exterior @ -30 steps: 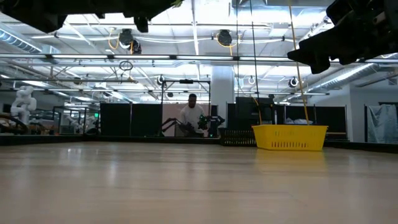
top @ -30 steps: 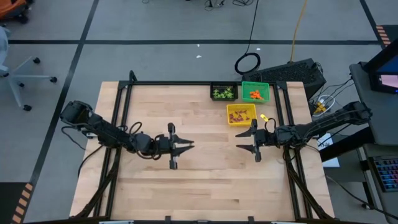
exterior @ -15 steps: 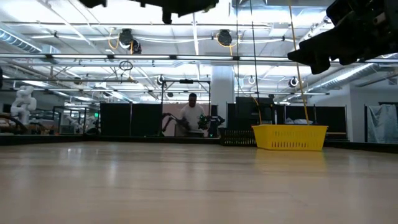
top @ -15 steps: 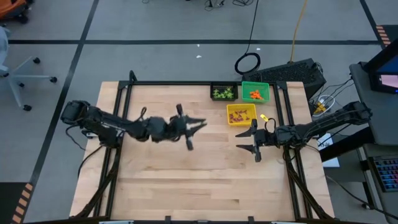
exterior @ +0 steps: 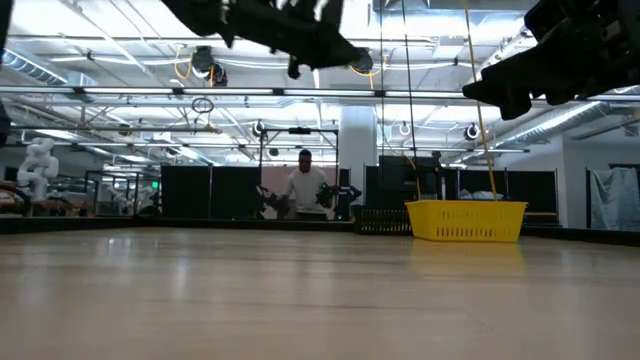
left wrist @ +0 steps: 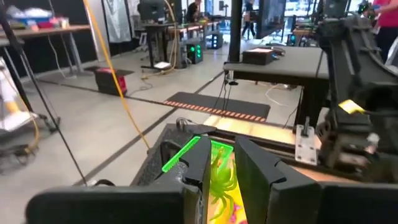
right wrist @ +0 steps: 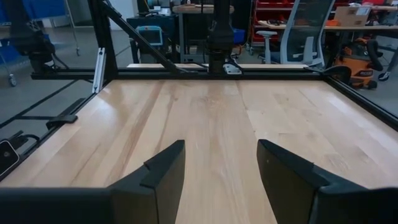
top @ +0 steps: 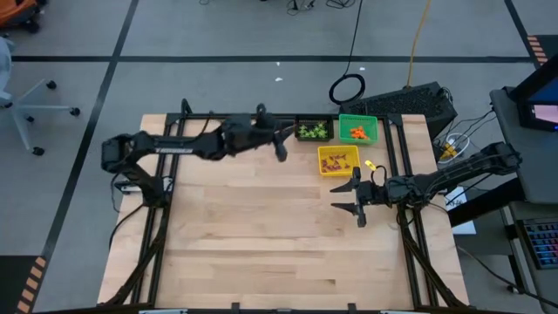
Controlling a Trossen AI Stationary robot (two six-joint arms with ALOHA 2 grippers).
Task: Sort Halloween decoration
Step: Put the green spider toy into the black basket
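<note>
I have the left tool (top: 281, 142) up at about 12 o'clock on the surface (top: 261, 253), just beside the black bin (top: 313, 131). In the left wrist view its fingers (left wrist: 200, 163) are pinched on a light-green trinket (left wrist: 221, 175), with the green bin (left wrist: 205, 155) showing past them. The right tool (top: 353, 197) hangs at 3 o'clock, its jaws standing wide apart with nothing between them, pointed across the bare wood.

The sort looks nearly finished, as far as I can judge. From above I see no loose trinkets left on the wood. The black bin holds light-green pieces (top: 312, 132), the green bin (top: 358, 130) holds orange ones (top: 357, 133), and the yellow bin (top: 338, 160) holds purple ones (top: 340, 160). What remains is the piece in my left tool; by colour it belongs in the black bin.

All three bins are clustered at roughly 1 o'clock, close to the far edge and its black frame rail (top: 261, 117), so I have little margin beyond them. The black bin touches or nearly touches the green one, and the yellow sits just below them. The rest of the surface, from centre round to 6 and 9 o'clock, is open for moving. The right arm lies near the yellow bin, so I would keep the left arm's path on the 12 o'clock side.
</note>
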